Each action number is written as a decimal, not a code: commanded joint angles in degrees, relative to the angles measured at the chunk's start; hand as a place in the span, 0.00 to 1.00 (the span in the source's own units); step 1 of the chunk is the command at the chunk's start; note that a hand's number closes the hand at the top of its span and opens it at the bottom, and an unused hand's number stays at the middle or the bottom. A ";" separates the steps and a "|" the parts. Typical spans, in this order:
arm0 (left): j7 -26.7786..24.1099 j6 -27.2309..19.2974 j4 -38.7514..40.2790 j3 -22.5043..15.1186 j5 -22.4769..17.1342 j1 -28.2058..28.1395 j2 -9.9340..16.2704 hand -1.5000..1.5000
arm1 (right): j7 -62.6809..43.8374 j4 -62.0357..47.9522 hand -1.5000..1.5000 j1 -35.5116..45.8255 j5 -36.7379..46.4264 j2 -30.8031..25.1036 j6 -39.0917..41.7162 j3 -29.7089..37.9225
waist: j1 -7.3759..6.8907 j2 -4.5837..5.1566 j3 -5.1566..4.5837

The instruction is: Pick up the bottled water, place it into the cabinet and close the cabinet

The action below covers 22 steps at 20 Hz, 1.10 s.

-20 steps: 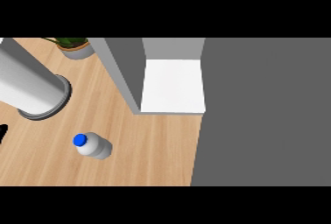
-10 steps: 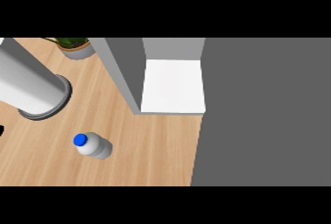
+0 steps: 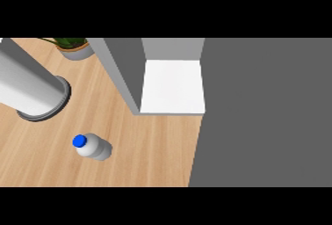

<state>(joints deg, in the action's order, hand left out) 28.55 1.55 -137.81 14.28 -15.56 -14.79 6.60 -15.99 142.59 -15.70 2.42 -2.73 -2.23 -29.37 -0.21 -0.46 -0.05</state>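
Observation:
The bottled water (image 3: pixel 91 146), a small clear bottle with a blue cap, stands upright on the wooden counter (image 3: pixel 149 149) at the lower left. The cabinet (image 3: pixel 173 85) is above and to its right. It is open, showing a white shelf with nothing on it, and its grey side panel (image 3: pixel 120 70) is turned towards the bottle. Neither hand shows in the head view.
A tall grey cylinder (image 3: pixel 29 88) on a dark round base rises at the left, close to the bottle. A potted plant (image 3: pixel 74 47) sits at the back. A broad grey surface (image 3: pixel 266 110) fills the right side beyond the counter's edge.
A small dark shape at the left edge, level with the bottle, no longer shows. The bottle and the cabinet have not moved.

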 commanded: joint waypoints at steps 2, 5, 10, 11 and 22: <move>-2.17 3.19 -3.08 3.52 -6.79 -0.65 0.37 0.00 | -5.42 6.06 0.00 2.06 8.03 -0.44 -2.79 -2.77 | -0.04 0.11 -0.07; -2.85 3.96 -1.21 0.71 -4.22 -1.05 -1.69 0.00 | -3.94 7.51 0.00 -0.62 7.43 -2.70 -2.67 -4.39 | 0.47 0.10 -0.01; -7.02 4.28 4.89 -3.37 3.21 0.99 -4.11 0.00 | -1.80 4.98 0.00 0.02 8.54 -3.26 -4.22 -3.75 | 0.73 0.28 0.00; -5.33 4.40 4.32 0.23 1.02 0.73 -2.21 0.00 | -2.10 3.41 0.00 1.10 10.79 -2.25 -5.41 -6.74 | 0.42 0.28 0.00; -20.21 4.65 19.70 -4.01 11.68 1.38 -6.52 0.00 | -7.91 9.26 0.00 3.42 8.33 -6.33 -7.78 -5.63 | 0.73 0.32 -0.04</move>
<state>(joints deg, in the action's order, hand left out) 13.87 6.04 -123.54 10.98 -6.87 -12.86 1.36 -18.23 142.77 -11.60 5.16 -6.97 -9.62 -34.35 0.50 -0.14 -0.06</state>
